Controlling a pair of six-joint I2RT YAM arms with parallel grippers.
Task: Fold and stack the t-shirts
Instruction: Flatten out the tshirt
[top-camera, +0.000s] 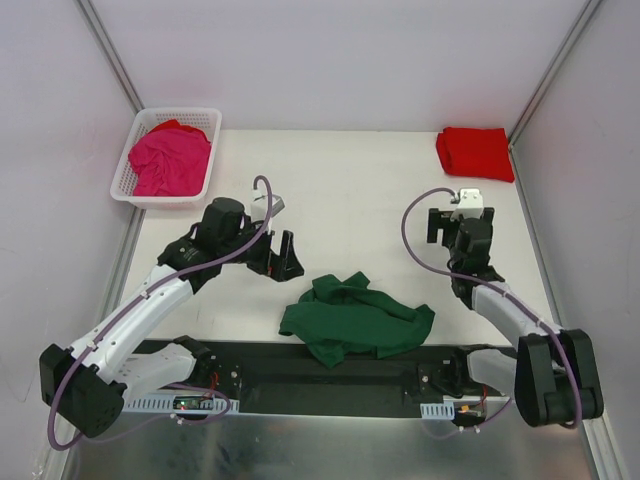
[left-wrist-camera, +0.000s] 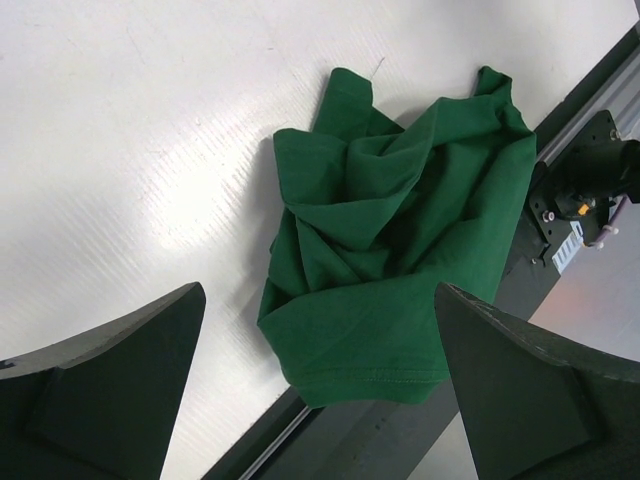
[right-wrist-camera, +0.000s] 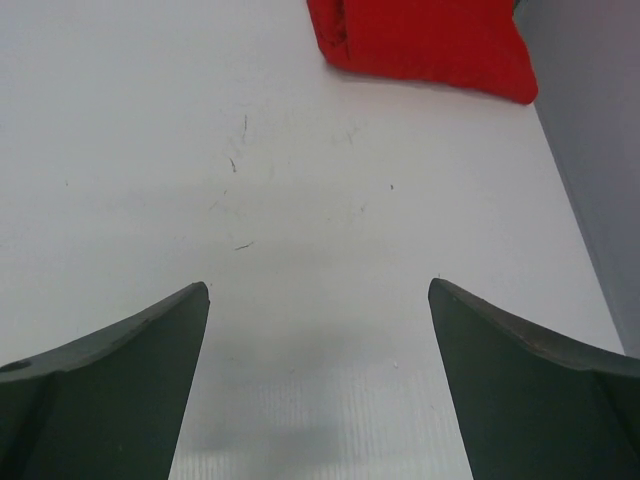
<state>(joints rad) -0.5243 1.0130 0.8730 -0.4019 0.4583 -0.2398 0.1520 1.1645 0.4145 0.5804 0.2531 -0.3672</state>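
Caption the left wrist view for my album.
Open left gripper facing a crumpled dark green cotton t-shirt at the white table's edge.

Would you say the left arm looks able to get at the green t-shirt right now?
Likely yes: the green t-shirt lies uncovered close by the open left end effector, nothing between them.

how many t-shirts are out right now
3: the pink t-shirt in the basket far left, the red t-shirt folded far right, the green t-shirt crumpled at the near edge. The basket may hide more.
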